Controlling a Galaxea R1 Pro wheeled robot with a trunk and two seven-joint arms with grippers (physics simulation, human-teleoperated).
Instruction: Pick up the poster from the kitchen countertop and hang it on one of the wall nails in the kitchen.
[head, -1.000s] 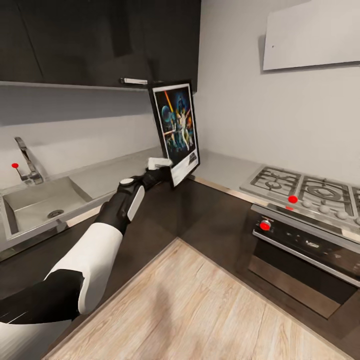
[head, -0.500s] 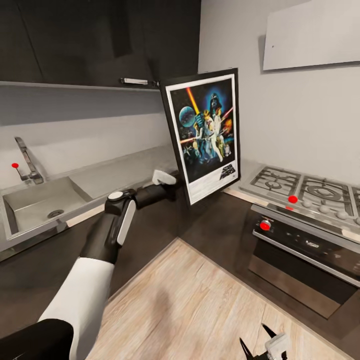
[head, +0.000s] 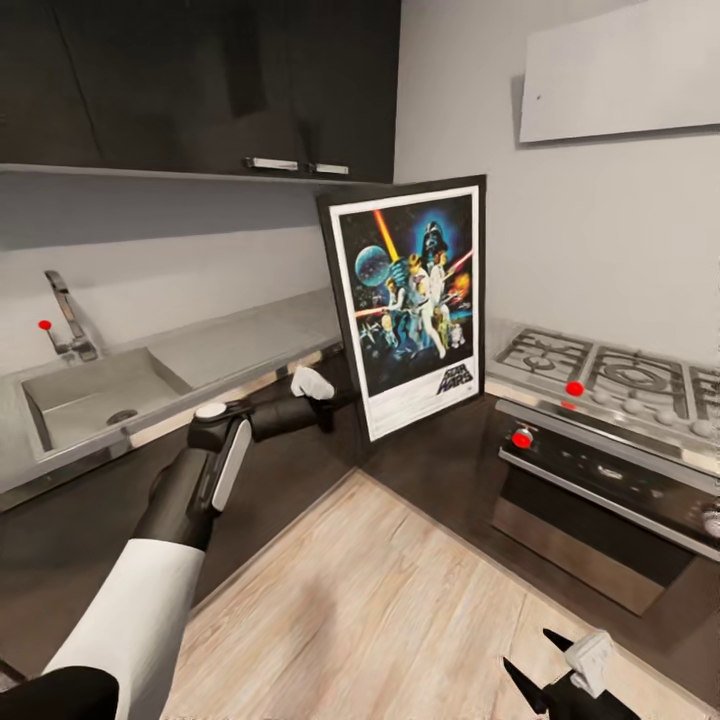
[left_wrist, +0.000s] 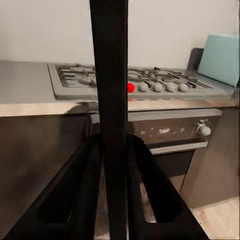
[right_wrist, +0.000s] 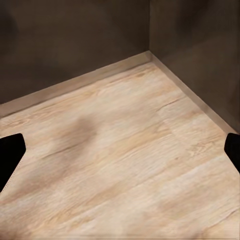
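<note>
black-framed poster (head: 410, 305) pinched at its left edge, low down, by left gripper (head: 325, 392), lifted off countertop (head: 235, 345).
risk: thin edge-on hold, frame could pivot/slip btwn fingers (left_wrist: 75, 195) w/ any swing. nail (head: 538, 97) beyond it on wall panel (head: 620, 70) is a mere dot. right gripper (head: 560, 672) spread, cut off.

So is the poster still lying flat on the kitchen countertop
No, the left gripper holds the poster upright by its edge, in front of the corner, off the kitchen countertop.

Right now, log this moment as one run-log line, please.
phase: carrying | left gripper: shut on poster edge, off countertop | right gripper: open, low over floor | nail: not reached
</note>
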